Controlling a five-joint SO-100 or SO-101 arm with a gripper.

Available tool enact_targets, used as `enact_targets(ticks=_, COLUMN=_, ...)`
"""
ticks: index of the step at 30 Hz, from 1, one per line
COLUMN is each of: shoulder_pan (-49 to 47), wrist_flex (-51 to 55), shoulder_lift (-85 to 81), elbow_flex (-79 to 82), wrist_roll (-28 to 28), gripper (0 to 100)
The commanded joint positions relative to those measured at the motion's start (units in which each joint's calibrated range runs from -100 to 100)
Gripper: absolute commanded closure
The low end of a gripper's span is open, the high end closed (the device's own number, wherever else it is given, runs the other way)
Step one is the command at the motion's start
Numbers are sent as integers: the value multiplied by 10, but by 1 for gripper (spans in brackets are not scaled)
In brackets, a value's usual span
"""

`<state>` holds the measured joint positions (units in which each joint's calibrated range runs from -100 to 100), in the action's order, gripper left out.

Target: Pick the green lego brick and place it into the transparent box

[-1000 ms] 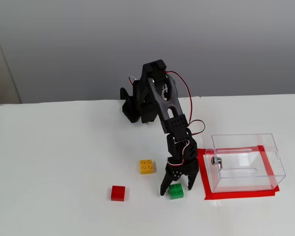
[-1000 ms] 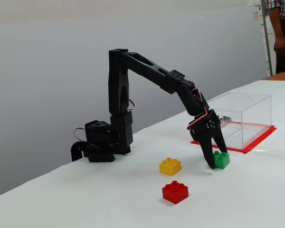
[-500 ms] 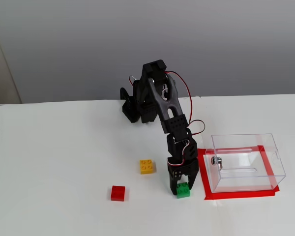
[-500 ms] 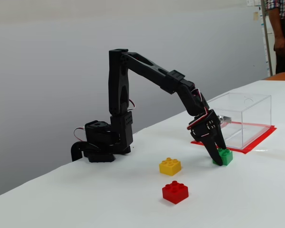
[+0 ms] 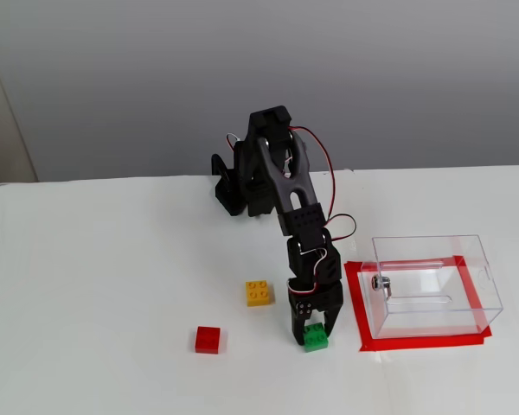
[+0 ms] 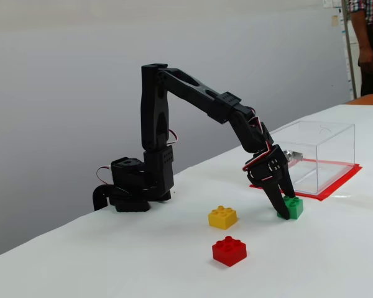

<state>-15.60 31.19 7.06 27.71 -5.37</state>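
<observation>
The green lego brick [image 5: 315,338] [image 6: 293,207] rests on the white table, pinched between the fingers of my black gripper [image 5: 312,334] [image 6: 288,210], which is shut on it with its tips down at the table surface. To the right of it in a fixed view stands the transparent box [image 5: 432,286], upright on a red tape outline, with a small metal knob on the side facing the gripper. In the other fixed view the transparent box [image 6: 320,155] stands behind and to the right of the gripper. A gap of table separates brick and box.
A yellow brick [image 5: 259,292] [image 6: 222,217] lies just left of the gripper, and a red brick [image 5: 208,339] [image 6: 229,250] further left and nearer the front. The arm's base [image 5: 242,186] sits at the table's back edge. A person stands at the far right [image 6: 368,37].
The fingers have closed from a wide spread around the green brick to a grip on it. The brick has shifted slightly on the table; the arm has drawn in a little.
</observation>
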Motion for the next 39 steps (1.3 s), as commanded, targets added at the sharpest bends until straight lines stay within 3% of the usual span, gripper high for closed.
enact_targets(ticks=1, shoulder_pan=2, wrist_flex=0, shoulder_lift=-14, elbow_flex=-24, wrist_roll=2, gripper=83)
enact_targets(ticks=23, shoulder_pan=1, wrist_flex=1, shoulder_lift=-60, elbow_flex=-24, wrist_roll=3, gripper=83)
enact_targets(ticks=39, shoulder_pan=0, wrist_flex=1, shoulder_lift=-281, elbow_flex=-17, wrist_roll=3, gripper=83)
